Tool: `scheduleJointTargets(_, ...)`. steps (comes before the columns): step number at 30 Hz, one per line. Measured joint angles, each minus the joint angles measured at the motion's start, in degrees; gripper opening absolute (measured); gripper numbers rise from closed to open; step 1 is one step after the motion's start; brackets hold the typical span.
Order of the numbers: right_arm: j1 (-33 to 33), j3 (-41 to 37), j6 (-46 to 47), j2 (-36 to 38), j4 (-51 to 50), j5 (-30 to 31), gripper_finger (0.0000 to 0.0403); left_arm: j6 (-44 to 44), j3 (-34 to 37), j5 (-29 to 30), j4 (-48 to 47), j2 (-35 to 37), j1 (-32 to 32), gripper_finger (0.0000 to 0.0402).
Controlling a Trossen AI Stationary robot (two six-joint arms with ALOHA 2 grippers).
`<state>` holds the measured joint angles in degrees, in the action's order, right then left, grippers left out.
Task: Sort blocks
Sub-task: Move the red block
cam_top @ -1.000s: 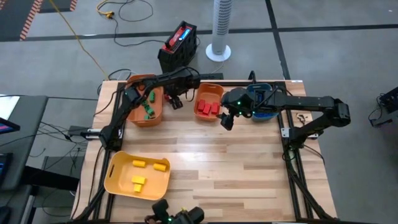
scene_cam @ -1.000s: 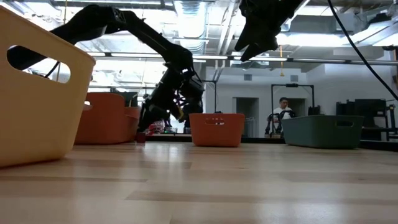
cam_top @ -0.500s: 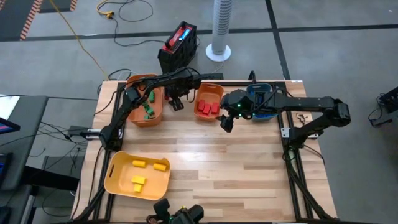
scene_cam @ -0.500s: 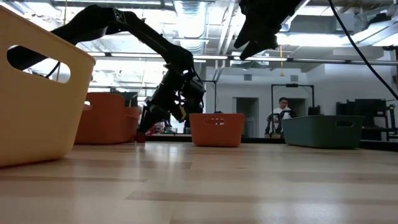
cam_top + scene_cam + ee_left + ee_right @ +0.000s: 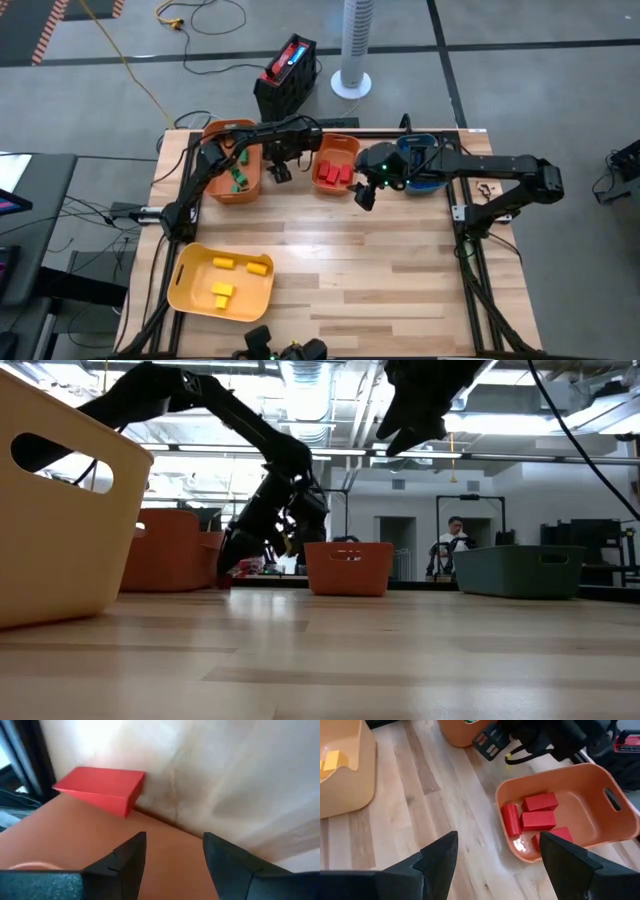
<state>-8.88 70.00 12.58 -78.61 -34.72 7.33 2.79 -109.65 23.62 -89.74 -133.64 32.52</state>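
Toward twelve o'clock on the surface (image 5: 340, 250): sorting nearly done, one red block (image 5: 100, 787) loose beside the bins.

Left gripper (image 5: 278, 170): low at the surface between the large orange bin (image 5: 238, 160) and the small orange bin (image 5: 335, 165); fingers (image 5: 125, 865) spread, holding nothing, red block just ahead of the tips.

Right gripper (image 5: 365, 193): raised, at about four o'clock of the small orange bin; jaws wide apart, empty, waiting.

Loose red block: flat on the surface, hard against an orange bin wall, seen in the left wrist view and as a red speck (image 5: 224, 579) in the low view.

Sorted blocks: red ones (image 5: 335, 175) in the small orange bin, green ones (image 5: 240, 175) in the large orange bin, yellow ones (image 5: 235, 275) in the yellow bin (image 5: 190, 290) at seven o'clock; teal bin (image 5: 425, 165) at one o'clock mostly hidden by the right arm.

Risk, cramped grasp: block tight to the wall, so one finger likely to catch the bin and shove it, or push the block away instead of closing around it.

Risk, crowding: both arms close over the red bin; likely contact on the carry.
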Motion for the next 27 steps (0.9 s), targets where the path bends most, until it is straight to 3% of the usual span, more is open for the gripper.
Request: scheduleJointTargets(27,2.0,0.0,1.5,0.0,0.0,0.0,0.029,0.1,1.9,0.7,7.8,0.6,2.8,0.019)
